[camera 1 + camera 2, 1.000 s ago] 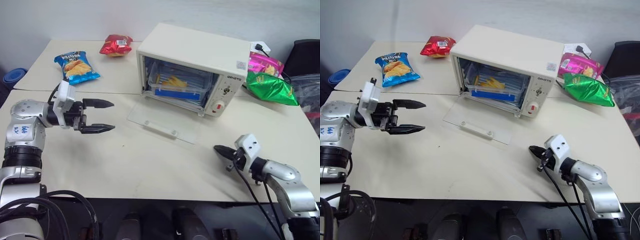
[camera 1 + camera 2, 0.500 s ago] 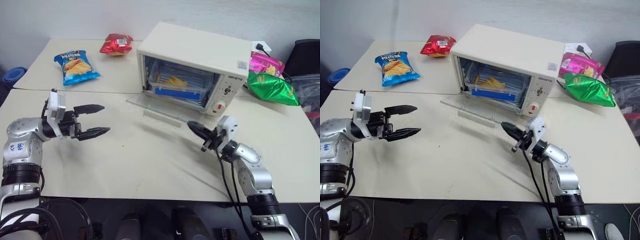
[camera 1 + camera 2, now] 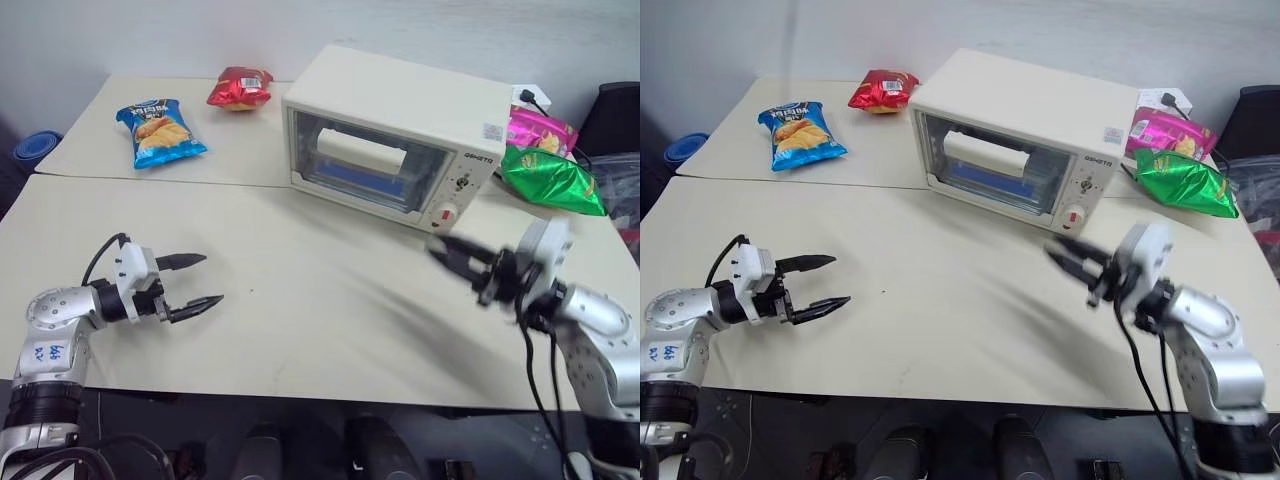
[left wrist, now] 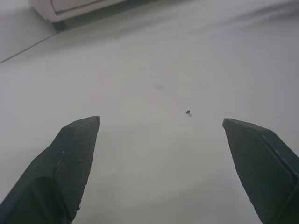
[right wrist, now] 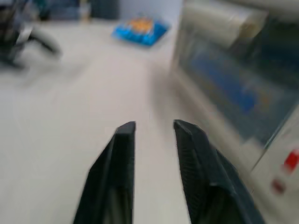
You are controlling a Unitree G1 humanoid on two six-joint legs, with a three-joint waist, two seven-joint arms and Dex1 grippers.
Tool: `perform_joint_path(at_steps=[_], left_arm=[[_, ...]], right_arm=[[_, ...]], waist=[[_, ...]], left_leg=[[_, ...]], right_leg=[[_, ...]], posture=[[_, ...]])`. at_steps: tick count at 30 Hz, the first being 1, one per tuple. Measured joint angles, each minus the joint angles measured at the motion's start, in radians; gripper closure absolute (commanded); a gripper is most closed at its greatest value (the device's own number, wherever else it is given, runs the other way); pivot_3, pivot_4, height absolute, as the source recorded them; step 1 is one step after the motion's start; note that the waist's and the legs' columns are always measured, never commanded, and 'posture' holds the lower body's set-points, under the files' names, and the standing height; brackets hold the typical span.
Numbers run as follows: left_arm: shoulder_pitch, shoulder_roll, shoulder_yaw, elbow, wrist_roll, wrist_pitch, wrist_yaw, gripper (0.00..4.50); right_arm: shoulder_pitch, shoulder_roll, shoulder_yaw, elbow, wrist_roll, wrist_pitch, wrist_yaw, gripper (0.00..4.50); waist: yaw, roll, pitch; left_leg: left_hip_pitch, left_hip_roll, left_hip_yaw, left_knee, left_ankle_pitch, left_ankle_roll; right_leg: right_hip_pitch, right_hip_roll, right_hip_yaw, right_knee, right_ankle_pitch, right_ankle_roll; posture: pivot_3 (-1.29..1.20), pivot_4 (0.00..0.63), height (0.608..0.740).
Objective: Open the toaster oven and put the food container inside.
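The toaster oven (image 3: 398,134) sits on the table (image 3: 300,320) with its glass door shut and the cream bar handle (image 3: 362,152) upright across the front. Through the glass, the food container (image 3: 992,178) shows as a blue strip and a clear box resting inside the oven, so both steps of the task look done, with the door already shut on top of that; what is left appears to be nothing more than pulling the arms clear. The left gripper (image 3: 194,281) hangs low over the table well in front of the oven and off to its left, its 2 fingers spread wide and empty. The right gripper (image 3: 457,259) is just in front of the oven's knob panel (image 3: 457,187), blurred, with its 2 fingers a little apart and pinching nothing. A blue chip bag (image 3: 160,129) lies to the oven's left, untouched.
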Motion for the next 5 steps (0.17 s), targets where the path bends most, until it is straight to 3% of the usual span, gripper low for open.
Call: perform_joint_path(at_steps=[5], left_arm=[[0.068,-0.005,0.002,-0.059,0.006,-0.036,0.021,0.0]], right_arm=[[0.157,-0.006,-0.007,0.018,-0.048,-0.169,0.108,0.51]], waist=[[-0.008,0.0,0.0]], left_leg=[[0.003,0.002,0.001,0.0,0.0,0.0]], right_leg=[[0.001,0.002,0.001,0.001,0.0,0.0]], posture=[[0.0,0.15,0.74]])
